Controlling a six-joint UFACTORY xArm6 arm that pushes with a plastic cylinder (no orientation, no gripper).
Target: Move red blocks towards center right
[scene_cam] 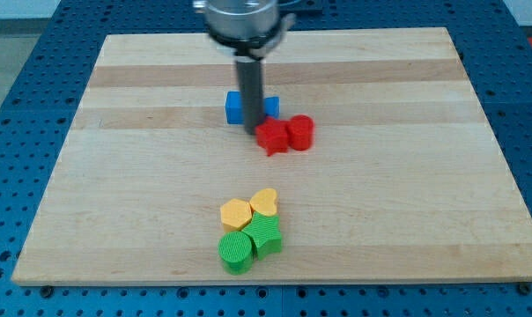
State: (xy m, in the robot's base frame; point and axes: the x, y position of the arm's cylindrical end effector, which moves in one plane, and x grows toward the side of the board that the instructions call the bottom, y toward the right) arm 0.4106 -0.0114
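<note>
End effector, gripperless bare rod, my tip [254, 130] touching red star block [270, 136] on its left; red cylinder block [299, 132] adjoining; best pushed slowly rightward, keeping both together

Rod [250, 88] hides the middle of the blue; its shape unclear, one block or two. Arm body [241, 19] cut off at the far edge. Board's [407, 220] near right corner cropped.

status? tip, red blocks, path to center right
My tip at the red star block's upper-left edge. Red cylinder touching its right side. Blue block or blocks behind the rod. Nothing between the reds and center right.
</note>
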